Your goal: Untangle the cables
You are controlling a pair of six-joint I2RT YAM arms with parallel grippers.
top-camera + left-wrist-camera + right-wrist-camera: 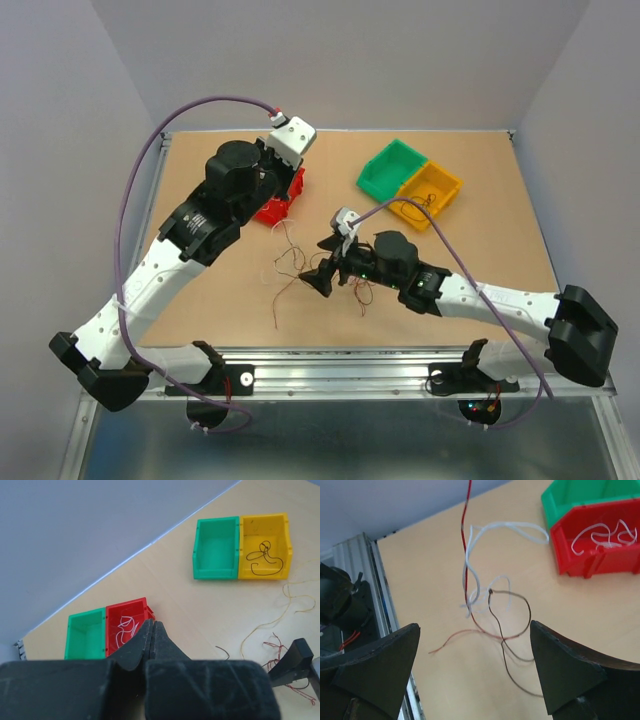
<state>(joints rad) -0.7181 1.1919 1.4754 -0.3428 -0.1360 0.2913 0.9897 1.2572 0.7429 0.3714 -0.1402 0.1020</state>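
Cables (490, 594): hair-thin, limp, light, springy; probably snag easily. Pinch single strand near free end. Right jaws spread over them; left jaws pressed together, holding a red strand.

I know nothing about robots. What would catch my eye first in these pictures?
The bright colours: a green bin and a yellow bin side by side toward the far right of the table, and a red bin partly hidden under the left arm. Mid-table lies a tangle of hair-thin cables, red, white and brown, with the right gripper wide open over it.
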